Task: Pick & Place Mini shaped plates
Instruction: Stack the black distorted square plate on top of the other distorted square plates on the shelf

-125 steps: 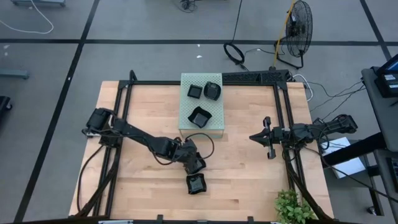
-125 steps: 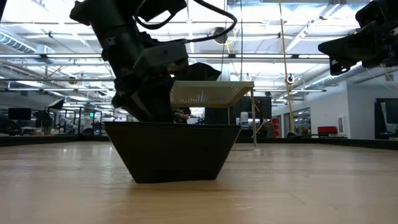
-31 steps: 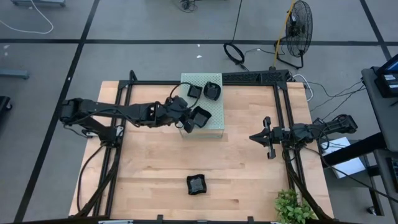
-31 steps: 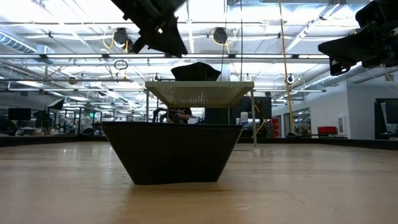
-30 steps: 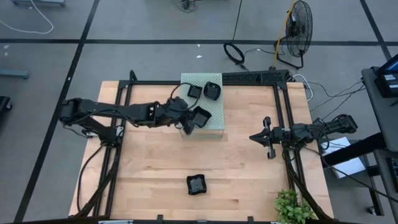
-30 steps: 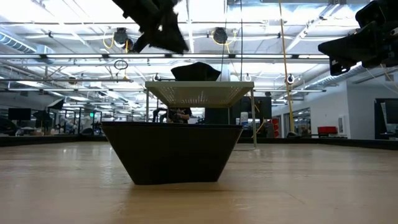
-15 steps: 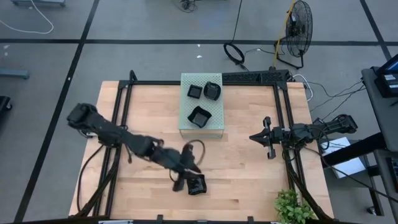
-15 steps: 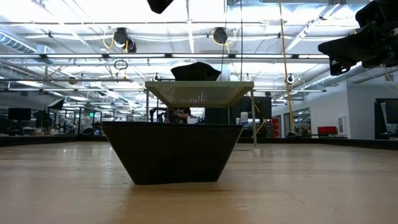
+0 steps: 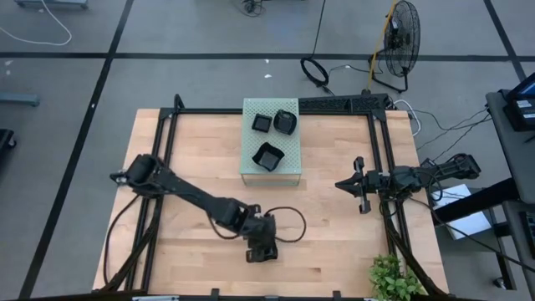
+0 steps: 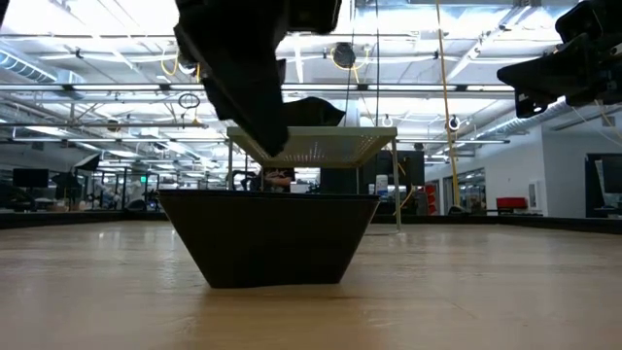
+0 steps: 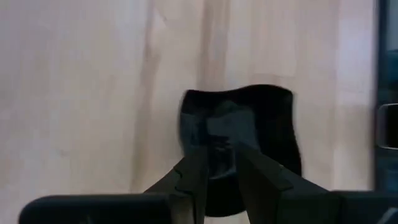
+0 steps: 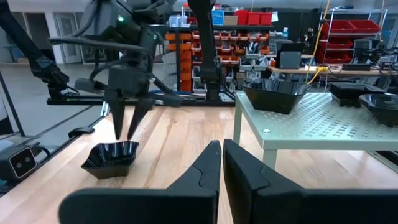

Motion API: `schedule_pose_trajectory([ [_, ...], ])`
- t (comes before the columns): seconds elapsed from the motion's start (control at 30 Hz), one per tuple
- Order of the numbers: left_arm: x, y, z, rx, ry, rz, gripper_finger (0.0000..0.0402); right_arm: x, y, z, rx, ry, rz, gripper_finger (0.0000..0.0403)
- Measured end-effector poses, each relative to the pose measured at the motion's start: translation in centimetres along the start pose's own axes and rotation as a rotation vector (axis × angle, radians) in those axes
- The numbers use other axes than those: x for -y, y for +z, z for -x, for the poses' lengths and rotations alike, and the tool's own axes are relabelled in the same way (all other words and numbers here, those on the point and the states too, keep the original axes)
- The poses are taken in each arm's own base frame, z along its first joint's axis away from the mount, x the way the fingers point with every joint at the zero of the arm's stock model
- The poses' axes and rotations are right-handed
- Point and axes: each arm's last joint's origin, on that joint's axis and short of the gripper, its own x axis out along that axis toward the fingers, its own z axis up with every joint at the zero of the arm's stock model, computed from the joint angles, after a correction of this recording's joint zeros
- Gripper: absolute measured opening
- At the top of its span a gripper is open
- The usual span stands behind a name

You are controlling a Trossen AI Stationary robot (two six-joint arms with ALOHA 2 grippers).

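We see the left gripper (image 9: 261,247) poised right over the scalloped black dish (image 12: 112,158) near the table's front edge, fingers (image 12: 118,118) narrowly parted above it. Three more mini plates (image 9: 267,155) sit on the pale green box (image 9: 288,164). The right gripper (image 9: 359,196) waits at the right, fingers pressed together.

Three mini shaped plates (image 9: 268,155) sit on the perforated box (image 9: 292,164) at the bench's (image 9: 334,242) far edge. A fourth plate (image 9: 261,249) lies near the front edge, the left gripper (image 9: 257,248) directly above it.
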Motion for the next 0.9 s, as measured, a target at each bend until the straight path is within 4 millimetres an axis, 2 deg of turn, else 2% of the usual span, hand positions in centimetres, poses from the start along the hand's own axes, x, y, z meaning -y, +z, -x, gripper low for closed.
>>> schedule_pose_trajectory([
  [0.4,-2.1,-0.3,-1.5,-0.029,-0.114,0.046,0.0088,0.0,0.0,0.0,0.001,0.000,0.000,0.0008],
  [0.73,-1.8,-0.4,-1.3,-0.014,-0.129,0.035,0.0156,0.0,0.0,0.0,0.001,0.000,0.000,0.0009],
  [0.9,-1.5,-1.5,-1.3,-0.100,-0.094,0.065,0.0165,0.0,0.0,0.0,0.001,0.000,0.000,0.0006],
])
